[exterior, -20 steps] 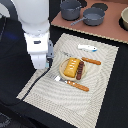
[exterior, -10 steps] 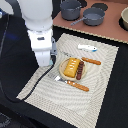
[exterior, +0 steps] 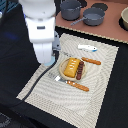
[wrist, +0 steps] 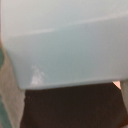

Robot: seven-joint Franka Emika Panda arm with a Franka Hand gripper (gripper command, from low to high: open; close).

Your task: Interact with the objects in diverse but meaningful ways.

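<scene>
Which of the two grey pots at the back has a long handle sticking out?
The grey pot toward the exterior view's right has it: a thin handle pointing toward the placemat. The other grey pot shows no long handle.

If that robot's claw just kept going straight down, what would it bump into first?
Probably the striped placemat, beside the plate. The gripper is mostly hidden; the wrist view is filled by a light blue cup, apparently in its grasp, which would likely touch down first.

Dark table — striped placemat, plate, white piece with a blue end, orange-handled cutlery.
</scene>
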